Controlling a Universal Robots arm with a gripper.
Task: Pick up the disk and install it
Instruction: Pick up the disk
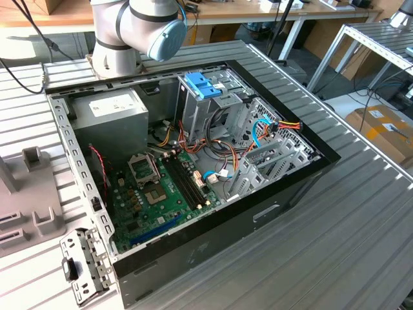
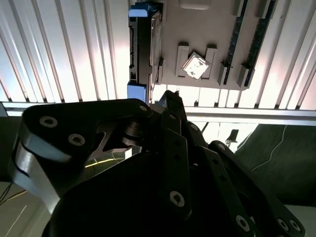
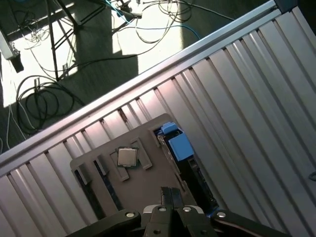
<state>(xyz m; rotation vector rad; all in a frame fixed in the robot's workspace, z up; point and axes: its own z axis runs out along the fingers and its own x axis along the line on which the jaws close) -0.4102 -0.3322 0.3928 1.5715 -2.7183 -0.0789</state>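
Gripper [image 3: 167,189] empty, fingers [image 3: 164,193] pinched narrow, hovers over grey fixture tray [image 3: 148,185]; disk [image 2: 146,49] stands on edge in the tray's outer slot, just beside and ahead of the fingertips, long axis running away from the gripper (blue end tab [image 3: 180,146] at the far end).

silver arm [image 1: 119,29], pale blue joint cap [image 1: 169,40], black gripper [image 3: 168,190] studded with screws.
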